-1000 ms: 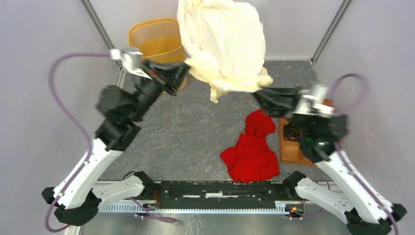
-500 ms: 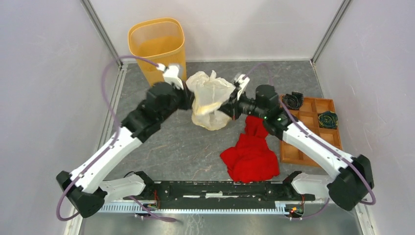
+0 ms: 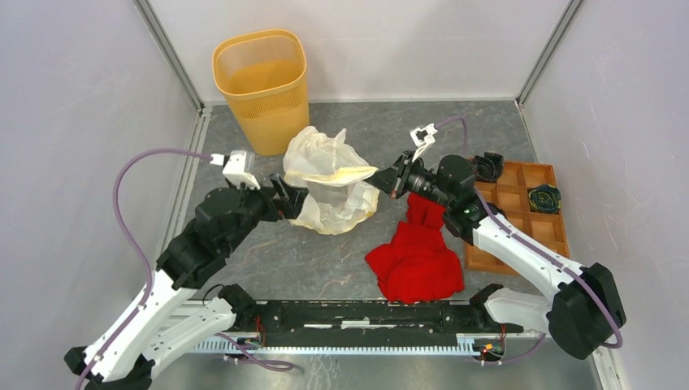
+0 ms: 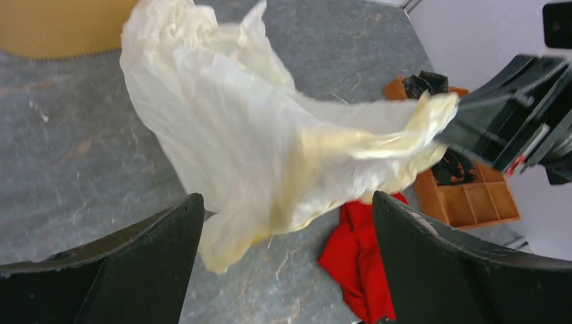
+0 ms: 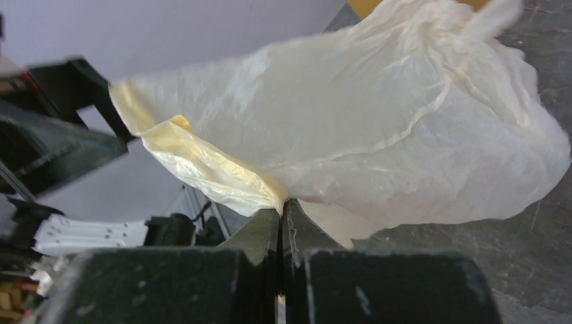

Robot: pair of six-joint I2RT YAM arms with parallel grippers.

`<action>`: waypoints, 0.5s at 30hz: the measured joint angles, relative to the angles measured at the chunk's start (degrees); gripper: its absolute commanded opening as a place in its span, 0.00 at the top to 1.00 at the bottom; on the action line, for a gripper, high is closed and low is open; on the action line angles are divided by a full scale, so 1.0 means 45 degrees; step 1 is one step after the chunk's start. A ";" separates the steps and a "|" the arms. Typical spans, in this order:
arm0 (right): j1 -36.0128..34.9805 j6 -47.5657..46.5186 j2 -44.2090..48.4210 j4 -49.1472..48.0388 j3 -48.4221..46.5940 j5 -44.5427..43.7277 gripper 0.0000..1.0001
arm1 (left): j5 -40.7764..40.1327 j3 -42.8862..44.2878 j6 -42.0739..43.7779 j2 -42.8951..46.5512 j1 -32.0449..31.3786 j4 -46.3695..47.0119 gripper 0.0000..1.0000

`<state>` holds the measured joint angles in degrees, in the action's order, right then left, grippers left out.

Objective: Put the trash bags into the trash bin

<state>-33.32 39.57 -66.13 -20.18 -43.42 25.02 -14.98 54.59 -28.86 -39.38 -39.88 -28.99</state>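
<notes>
The cream-white trash bag [image 3: 329, 179] hangs crumpled over the grey floor mat, between the two arms. My right gripper [image 3: 382, 179] is shut on its right corner; in the right wrist view the film [image 5: 378, 121] bunches where the closed fingertips [image 5: 281, 210] pinch it. My left gripper [image 3: 288, 199] stands open just left of the bag, nothing between its fingers [image 4: 155, 236]; the bag [image 4: 270, 148] drapes beyond them. The yellow-orange trash bin [image 3: 262, 85] stands upright at the back left, apart from the bag.
A red cloth heap [image 3: 418, 252] lies right of centre on the mat, also showing as red cloth [image 4: 354, 263] past my left fingers. A brown wooden compartment tray [image 3: 520, 215] with dark objects sits at the right. Grey walls enclose the space.
My left gripper let go of the bag and drew back to the left, jaws now wide. The bag, lifted high a second ago, has dropped low, and the right arm shifted slightly left with it.
</notes>
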 measured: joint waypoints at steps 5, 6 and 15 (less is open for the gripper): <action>0.0981 0.1865 -0.0058 -0.1205 0.0238 0.0092 1.00 | -0.0257 -0.1695 -0.1311 0.2307 0.0000 -0.0515 0.00; 0.1209 0.2161 -0.0073 -0.1413 0.0238 0.0117 1.00 | -0.0282 -0.2059 -0.1608 0.2846 0.0000 -0.0549 0.00; 0.2594 0.4716 -0.0894 -0.2754 0.0131 0.0219 1.00 | 0.2016 -0.5192 -0.2968 0.3881 0.0000 0.1273 0.00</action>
<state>-21.65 60.80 -70.15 -32.58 -42.83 26.00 -5.91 31.22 -42.22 -21.91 -39.88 -23.27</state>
